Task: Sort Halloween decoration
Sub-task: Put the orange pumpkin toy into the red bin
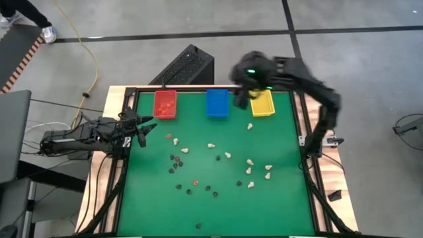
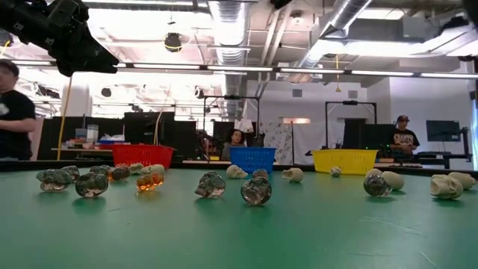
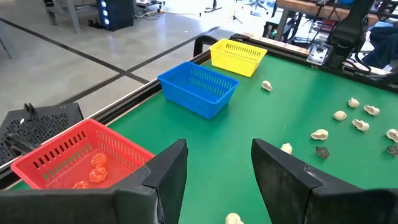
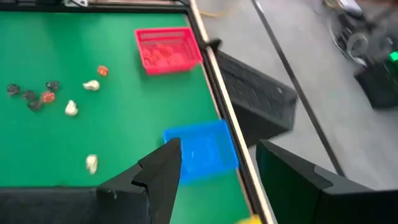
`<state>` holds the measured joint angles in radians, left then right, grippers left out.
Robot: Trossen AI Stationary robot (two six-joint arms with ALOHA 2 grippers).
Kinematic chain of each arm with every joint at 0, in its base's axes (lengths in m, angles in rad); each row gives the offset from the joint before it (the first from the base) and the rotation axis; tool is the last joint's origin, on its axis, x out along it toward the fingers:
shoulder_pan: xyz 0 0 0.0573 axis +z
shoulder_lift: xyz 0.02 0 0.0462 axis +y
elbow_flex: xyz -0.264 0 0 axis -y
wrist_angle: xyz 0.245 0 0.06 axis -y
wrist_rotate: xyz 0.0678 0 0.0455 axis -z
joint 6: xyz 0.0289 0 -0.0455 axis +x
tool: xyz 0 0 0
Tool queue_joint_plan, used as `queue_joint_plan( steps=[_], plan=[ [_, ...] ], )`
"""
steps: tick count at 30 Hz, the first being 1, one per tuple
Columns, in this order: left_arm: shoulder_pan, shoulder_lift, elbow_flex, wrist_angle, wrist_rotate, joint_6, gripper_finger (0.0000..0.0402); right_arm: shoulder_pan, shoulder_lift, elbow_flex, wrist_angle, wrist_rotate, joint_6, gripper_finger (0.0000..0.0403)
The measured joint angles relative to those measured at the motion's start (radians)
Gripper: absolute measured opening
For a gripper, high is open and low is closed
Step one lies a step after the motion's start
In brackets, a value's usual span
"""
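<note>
Landmark: the blue bin (image 1: 217,103), middle of three along the far edge of the table (image 1: 284,205).

Right gripper (image 1: 242,99) hangs just beside the blue bin, between it and the yellow bin (image 1: 262,104), raised above the mat. Its wrist view shows fingers spread wide with nothing between them. Judgement: a drop at the yellow bin looks finished, or the arm is turning for another pick; sorting is mid-way.

Left gripper (image 1: 143,130) waits well to the left of the blue bin, just in front of the red bin (image 1: 165,104). Fingers spread, empty.

Trinkets (image 1: 211,165) lie scattered across the mat, well in front of the blue bin: cream ones mostly toward the right, dark ones toward the left, a few orange among them. One cream piece (image 1: 250,125) sits near, right of and in front of the blue bin. Red bin already holds orange pieces (image 3: 96,168).

Next move, as judged: right arm lowers over one cream trinket and closes squarely; the pieces are tiny and rounded, so a slip or roll seems likely.
</note>
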<state>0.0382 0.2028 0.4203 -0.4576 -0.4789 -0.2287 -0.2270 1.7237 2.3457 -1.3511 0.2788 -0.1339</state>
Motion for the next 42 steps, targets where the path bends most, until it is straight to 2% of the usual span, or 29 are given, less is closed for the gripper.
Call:
queue_joint_plan(
  steps=[5,11,18,22,28,34,39,42],
  plan=[
    [0.0,0.0,0.0,0.0,0.0,0.0,0.0169,0.101,-0.179,-0.119,-0.094,0.155,0.108,0.0238],
    [0.0,0.0,0.0,0.0,0.0,0.0,0.0169,0.26,-0.441,-0.447,-0.123,0.353,0.315,0.0238],
    [0.0,0.0,0.0,0.0,0.0,0.0,0.0169,0.396,-0.73,-0.952,0.078,0.453,0.556,0.0238],
    [0.0,0.0,0.0,0.0,0.001,0.0,0.0169,0.451,-0.828,-1.224,0.314,0.454,0.56,0.0238],
    [0.0,0.0,0.0,0.0,0.0,-0.002,0.0169,0.509,-0.834,-1.496,0.79,0.427,0.401,0.0238],
    [0.0,0.0,0.0,0.0,0.0,-0.002,0.0169,0.547,-0.731,-1.602,1.194,0.354,0.231,0.0238],
    [0.0,0.0,0.0,0.0,0.0,-0.002,0.0169,0.553,-0.627,-1.6,1.292,0.344,0.19,0.0238],
    [0.0,0.0,0.0,0.0,0.0,-0.002,0.0169,0.553,-0.571,-1.601,1.309,0.291,0.189,0.0236]
  ],
)
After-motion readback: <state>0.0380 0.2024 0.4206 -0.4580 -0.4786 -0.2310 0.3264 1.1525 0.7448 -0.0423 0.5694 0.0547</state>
